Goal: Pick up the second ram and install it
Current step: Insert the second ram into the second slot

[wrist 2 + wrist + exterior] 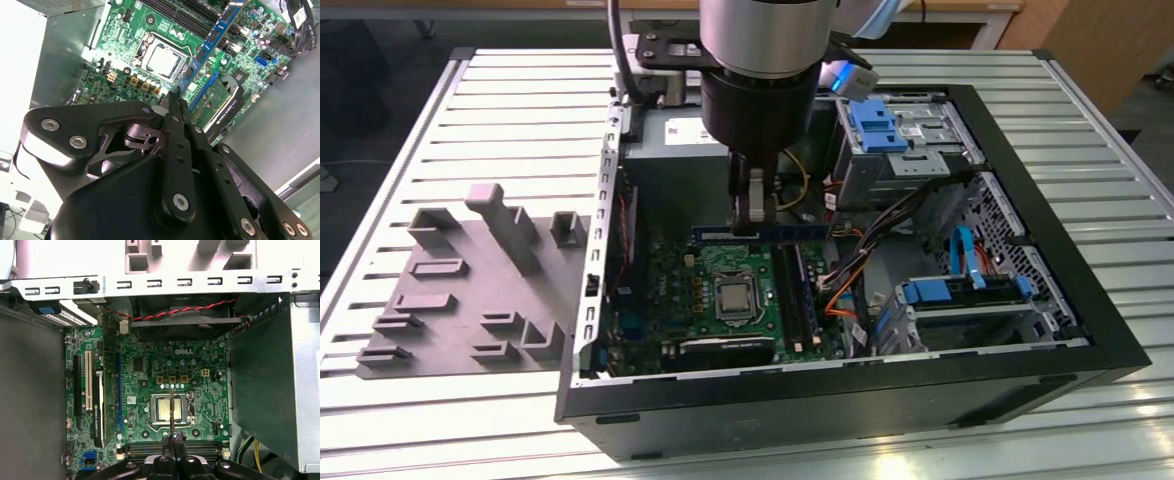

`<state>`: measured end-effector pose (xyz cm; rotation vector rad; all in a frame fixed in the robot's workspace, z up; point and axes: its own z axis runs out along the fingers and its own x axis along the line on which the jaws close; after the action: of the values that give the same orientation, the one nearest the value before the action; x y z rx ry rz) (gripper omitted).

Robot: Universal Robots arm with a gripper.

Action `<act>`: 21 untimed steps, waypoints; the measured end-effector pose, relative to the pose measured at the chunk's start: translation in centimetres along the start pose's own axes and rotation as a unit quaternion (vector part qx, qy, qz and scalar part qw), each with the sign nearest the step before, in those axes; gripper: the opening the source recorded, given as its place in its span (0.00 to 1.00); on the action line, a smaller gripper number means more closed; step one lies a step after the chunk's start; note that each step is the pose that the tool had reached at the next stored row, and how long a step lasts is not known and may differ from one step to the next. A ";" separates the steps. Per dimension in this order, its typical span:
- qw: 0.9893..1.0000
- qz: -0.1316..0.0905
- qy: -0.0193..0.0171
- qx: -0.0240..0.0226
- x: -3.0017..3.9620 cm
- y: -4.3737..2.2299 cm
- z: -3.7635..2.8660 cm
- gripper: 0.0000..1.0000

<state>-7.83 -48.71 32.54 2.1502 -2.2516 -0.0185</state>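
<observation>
The open PC case took up most of the slatted surface. The motherboard was laid flat in its floor, with the CPU socket roughly mid-board. The second ram was held just above the socket, on the power-supply box side of it. It was carried off the board and not seated in any slot, as far as could be seen.

The tool was closed down on the stick somewhere near its middle, pinched across the two flat faces. In the second wrist view the blue length could be seen running out past the fingertips.

The stick would be judged light and stiff but fragile. It's thin PCB, the chips and contacts are best left untouched, and it could easily be twisted in such a narrow pinch.

Room looked tight-ish. The black memory slots lay right beside the socket, an orange-and-black cable bundle was draped just past them, and the case walls were well apart from the socket.
</observation>
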 end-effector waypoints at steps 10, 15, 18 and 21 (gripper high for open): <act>0.999 0.035 -0.001 0.000 0.00 0.00 0.02 0.11; 0.999 0.048 -0.001 -0.001 0.00 0.00 0.02 0.11; 0.998 0.056 -0.002 -0.001 0.00 0.00 0.02 0.11; 0.998 0.065 -0.002 -0.001 0.00 0.00 0.02 0.11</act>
<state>-7.83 -48.71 32.52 2.0001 -2.3870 -0.0214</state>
